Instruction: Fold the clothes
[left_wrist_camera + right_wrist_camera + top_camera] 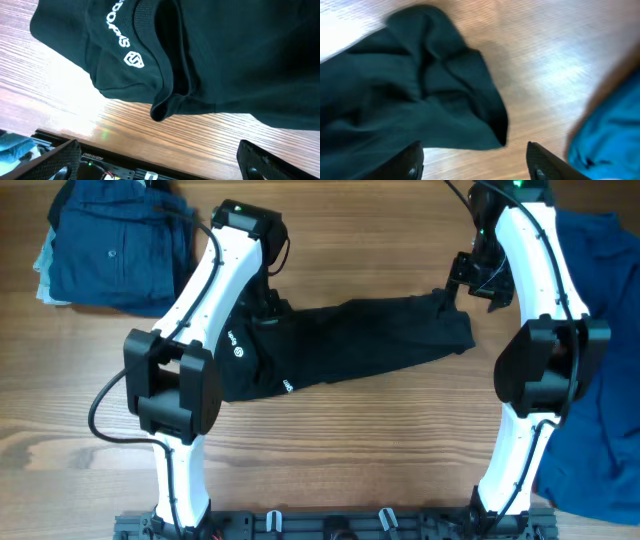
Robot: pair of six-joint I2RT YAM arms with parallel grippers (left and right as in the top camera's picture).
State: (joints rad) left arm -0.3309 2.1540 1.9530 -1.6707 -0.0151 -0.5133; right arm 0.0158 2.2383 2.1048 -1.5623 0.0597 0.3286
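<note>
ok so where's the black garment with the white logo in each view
Overhead: black garment with white logo stretched across the middle, between the arms.
Left wrist: the garment fills the upper frame.
Right wrist: the garment's bunched end, left half.
Shared landmark: the wooden tabletop.

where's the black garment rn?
Overhead view: the black garment lies spread across the middle of the table, its logo end under the left arm. The folded navy stack sits back-left and the blue garment at the right edge.
</note>
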